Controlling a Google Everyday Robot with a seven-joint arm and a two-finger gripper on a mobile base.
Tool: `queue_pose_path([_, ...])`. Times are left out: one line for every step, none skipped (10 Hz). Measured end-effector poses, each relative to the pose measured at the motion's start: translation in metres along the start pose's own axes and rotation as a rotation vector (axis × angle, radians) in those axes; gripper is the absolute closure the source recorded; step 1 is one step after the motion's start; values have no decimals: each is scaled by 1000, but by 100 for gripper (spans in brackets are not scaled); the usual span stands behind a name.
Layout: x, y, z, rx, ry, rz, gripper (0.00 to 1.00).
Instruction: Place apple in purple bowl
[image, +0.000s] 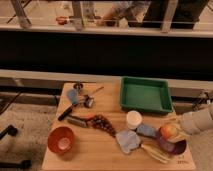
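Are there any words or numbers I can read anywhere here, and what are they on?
No text is readable.
Small dark print at the near right corner of the table: too blurred to read.
The gripper, closed above the apple in the purple bowl, shows no label.

Nothing readable is showing; the gripper (173, 133) is closed above the apple (168, 130) in the purple bowl (174, 148), near right

At right edge, closed tool (176, 133) above apple (168, 130) in right-hand bowl (174, 148), tray (145, 95) behind, cup (133, 119) to its left, other bowl (53, 138) front-left.
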Motion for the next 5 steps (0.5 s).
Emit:
queue_pose_path([2,0,1,-1,3,2,100])
queue_pose_path([4,0,1,0,5,5,100])
queue_pose_path([7,0,1,1,9,8,100])
queue_pose_path([9,0,1,1,12,12,100])
queue_pose_path([12,0,2,0,15,14,100])
